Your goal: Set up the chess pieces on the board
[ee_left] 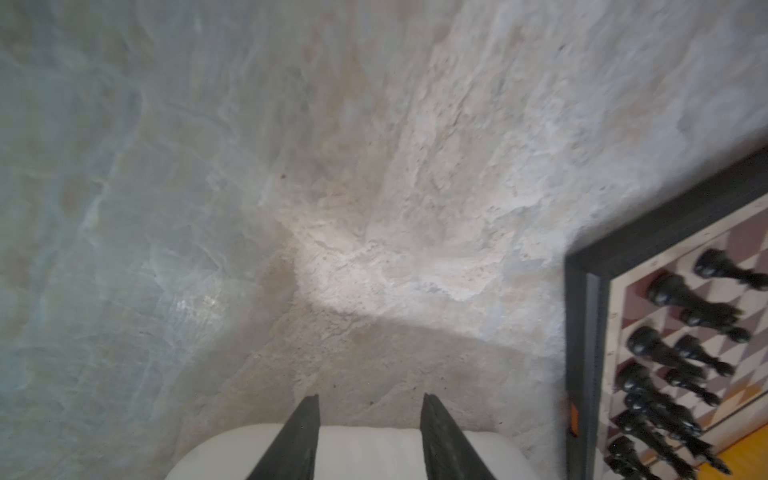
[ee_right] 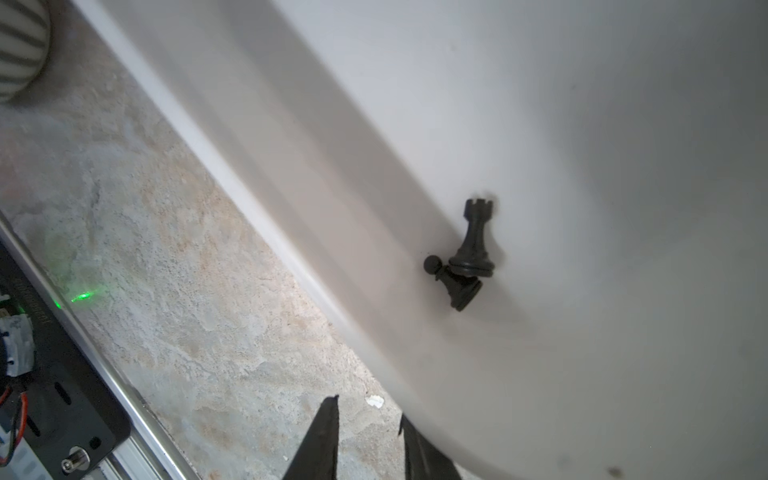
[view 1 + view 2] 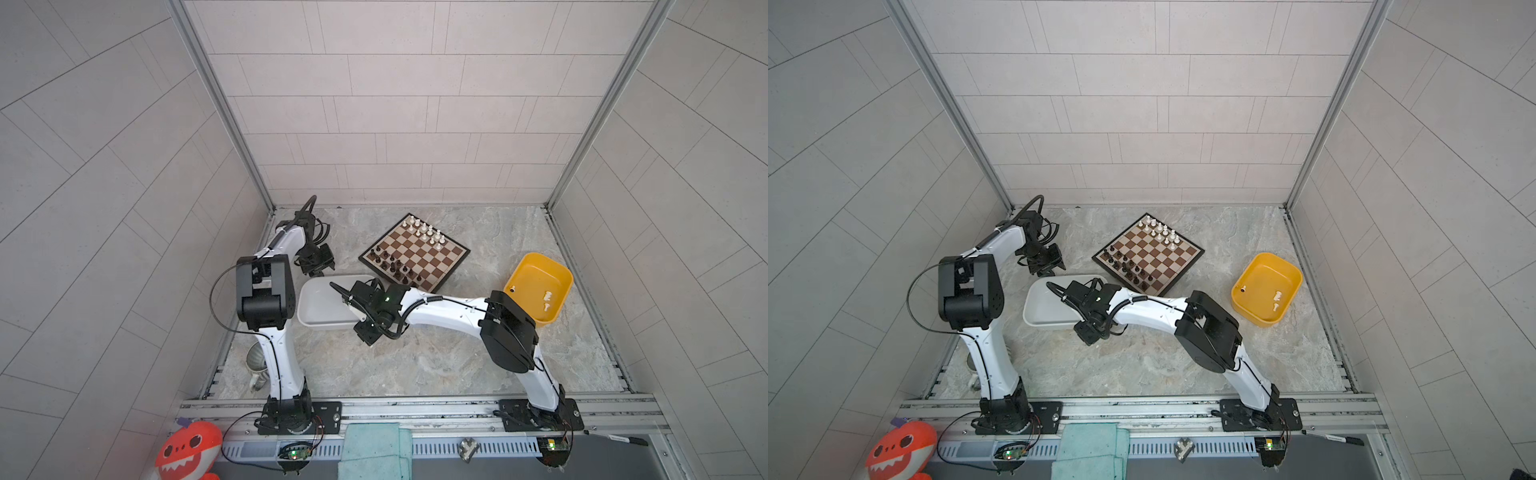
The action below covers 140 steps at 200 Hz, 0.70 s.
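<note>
Nearest the lens, the right end effector [image 2: 368, 411] shows two dark wedge tips set narrowly apart with nothing between them. One tip hangs over the worktop [image 2: 187, 291] and the other over the white tub's [image 2: 582, 124] rounded edge.

Inside that tub a black rook [image 2: 476, 237] and a black pawn [image 2: 453, 282] lie on their sides, touching, the rook's flared base overlapping the pawn. That contact is the likely trouble. A narrow pinch aimed at one could catch both, or flick the other across the tub's glossy floor (smooth plastic, with little to stop a slide). Coming down where it hangs, a tip could also strike the rim and shove the tub.

The men are matte moulded plastic. The rook has a notched crown and a ringed foot, the pawn a ball head. The worktop is mottled and stone-like.

The left end effector [image 1: 370, 399] is open somewhat wider and empty, beside the board [image 3: 432, 257]. The board sits toward the back, turned cornerwise, with black men along one side and white along the opposite. A few white pieces [image 3: 548, 296] remain in the yellow tub [image 3: 540, 266].
</note>
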Tool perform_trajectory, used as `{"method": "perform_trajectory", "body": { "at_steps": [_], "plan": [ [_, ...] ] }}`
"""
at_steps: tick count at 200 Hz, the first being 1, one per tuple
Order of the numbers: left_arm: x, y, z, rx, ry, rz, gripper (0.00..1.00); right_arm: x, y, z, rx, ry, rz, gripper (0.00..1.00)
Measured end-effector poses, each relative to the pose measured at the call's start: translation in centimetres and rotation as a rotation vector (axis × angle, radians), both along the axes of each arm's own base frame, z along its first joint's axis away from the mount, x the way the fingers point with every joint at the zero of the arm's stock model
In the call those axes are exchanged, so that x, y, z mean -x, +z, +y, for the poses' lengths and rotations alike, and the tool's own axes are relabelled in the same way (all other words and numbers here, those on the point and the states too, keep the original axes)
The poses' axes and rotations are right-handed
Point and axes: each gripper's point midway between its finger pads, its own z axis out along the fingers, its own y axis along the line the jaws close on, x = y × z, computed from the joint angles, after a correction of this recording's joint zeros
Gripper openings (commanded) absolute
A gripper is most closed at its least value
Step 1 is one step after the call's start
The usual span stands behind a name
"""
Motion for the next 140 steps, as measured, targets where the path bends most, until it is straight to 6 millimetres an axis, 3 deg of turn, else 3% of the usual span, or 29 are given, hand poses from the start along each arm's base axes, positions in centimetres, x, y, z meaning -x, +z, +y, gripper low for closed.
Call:
{"method": "perform_trajectory", "body": {
  "at_steps": [23, 74, 112, 140],
  "plan": [
    [2.1, -0.7, 0.3, -0.021, -0.005, 0.045, 0.46, -0.8, -0.1, -0.5, 0.010, -0.012, -0.009, 0.27],
    [5.5, 0.1, 0.7, -0.061, -0.010, 0.059, 0.46, -3.3, -0.7, -2.7, 0.043, -0.063, -0.019, 0.28],
    [6.5, -0.2, 0.6, -0.057, -0.006, 0.047, 0.46, -5.5, -0.2, -4.3, 0.071, -0.105, -0.020, 0.28],
    [5.9, -0.2, 0.6, -0.056, 0.000, 0.023, 0.46, -7.5, 0.1, -4.5, 0.089, -0.128, -0.022, 0.28]
  ]
}}
